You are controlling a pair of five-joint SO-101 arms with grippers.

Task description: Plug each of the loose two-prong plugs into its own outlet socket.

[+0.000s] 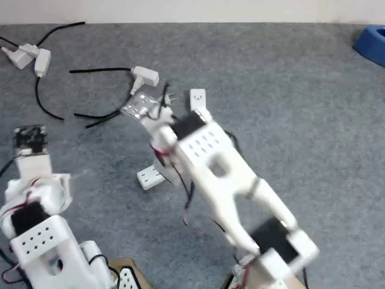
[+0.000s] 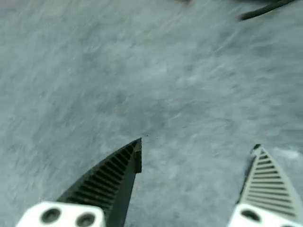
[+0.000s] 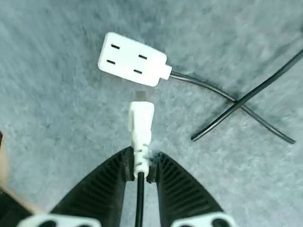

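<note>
Facing the outlet socket, a plug is pinched by the right gripper. The left gripper is held open.

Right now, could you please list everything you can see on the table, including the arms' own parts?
mat: one, grey, covering the table.
held plug: one, white, black cord, between the closed fingers.
outlet block: one, white, black cord, just ahead of the held plug.
socket blocks: two, white, mid-table.
corded plugs: two, white, far left corner.
blue object: one, far right edge.
left gripper: one, open, over bare mat.
right gripper: one, shut on the held plug.
</note>
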